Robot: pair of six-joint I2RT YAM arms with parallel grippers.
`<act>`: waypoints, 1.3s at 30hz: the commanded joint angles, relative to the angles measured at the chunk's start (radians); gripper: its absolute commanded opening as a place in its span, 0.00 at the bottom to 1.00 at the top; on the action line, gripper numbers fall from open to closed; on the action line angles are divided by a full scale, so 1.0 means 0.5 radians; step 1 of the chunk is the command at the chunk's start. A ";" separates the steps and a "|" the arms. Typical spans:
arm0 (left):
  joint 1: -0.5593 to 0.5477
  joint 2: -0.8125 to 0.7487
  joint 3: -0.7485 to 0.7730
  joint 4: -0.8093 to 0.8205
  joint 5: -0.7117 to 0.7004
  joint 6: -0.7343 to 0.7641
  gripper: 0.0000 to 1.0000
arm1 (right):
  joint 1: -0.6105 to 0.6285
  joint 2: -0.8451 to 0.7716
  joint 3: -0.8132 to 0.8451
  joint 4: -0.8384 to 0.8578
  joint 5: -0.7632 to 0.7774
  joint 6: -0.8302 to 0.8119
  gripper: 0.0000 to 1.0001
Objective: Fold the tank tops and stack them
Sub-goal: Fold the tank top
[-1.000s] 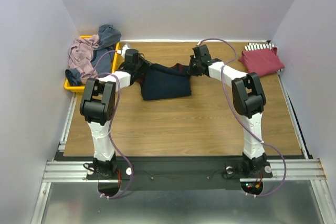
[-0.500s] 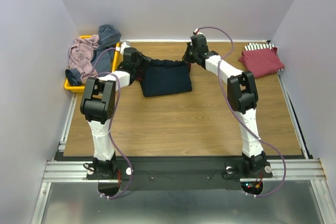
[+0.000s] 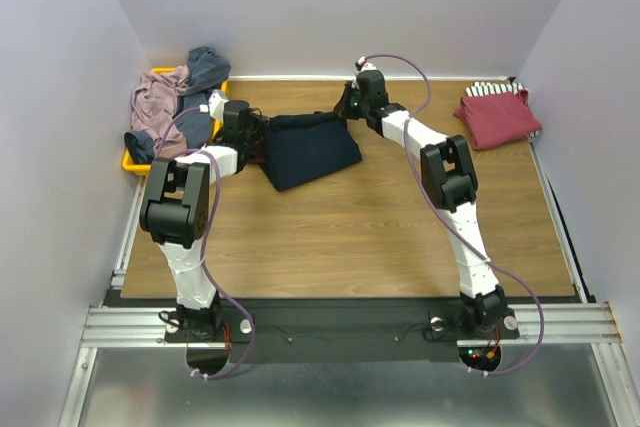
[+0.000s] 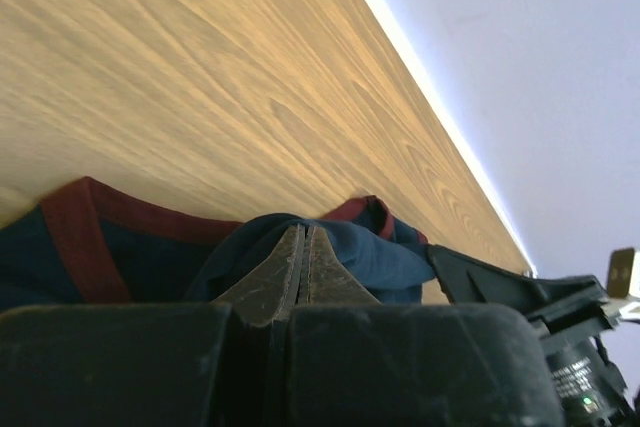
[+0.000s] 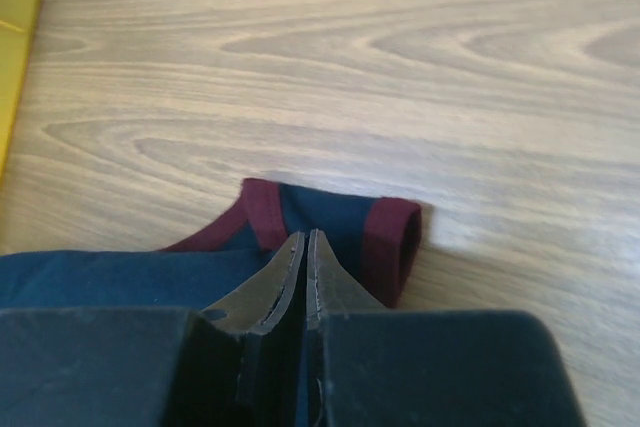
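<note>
- The yellow tray (image 3: 130, 160) sits at the far left of the desk (image 3: 350, 232). A mauve top (image 3: 153, 107) and a grey-blue top (image 3: 208, 65) are heaped in it, nearer my left arm and apart from the cloth I hold.
- My left claw (image 4: 304, 239) is pinched shut on the left end of the navy jersey (image 3: 312, 150). Blue cloth bunches over the tips, and a maroon-trimmed band lies just beside them.
- The jersey lies between my two claws with its long axis running left to right. Its body spreads from the held far edge toward my bases. I judge the fold turns on this: the cloth lies on the near side of both claws, so that edge must travel toward me.
- My right claw (image 5: 306, 240) is closed tight at the right end of the same edge, on a maroon-trimmed strap. My own fingers hide how much cloth sits between them.
- At the far right a dark red top (image 3: 497, 117) rests folded on a striped top (image 3: 487, 89), nearer my right arm.
- My left claw covers the jersey's far left corner, and no lettering on it shows.
</note>
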 commanded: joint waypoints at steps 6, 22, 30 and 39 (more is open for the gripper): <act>0.011 -0.165 -0.106 0.045 -0.245 -0.086 0.00 | 0.077 0.113 0.085 0.459 -0.202 -0.092 0.15; 0.014 -0.361 -0.235 -0.250 -0.521 -0.117 0.08 | 0.126 0.215 0.085 0.713 -0.439 0.003 0.82; 0.017 -0.515 -0.180 -0.443 -0.619 -0.043 0.45 | 0.092 -0.245 -0.331 0.655 -0.172 -0.163 1.00; 0.008 -0.384 0.175 -0.645 -0.323 0.367 0.43 | -0.009 -0.779 -1.077 0.695 -0.175 -0.028 1.00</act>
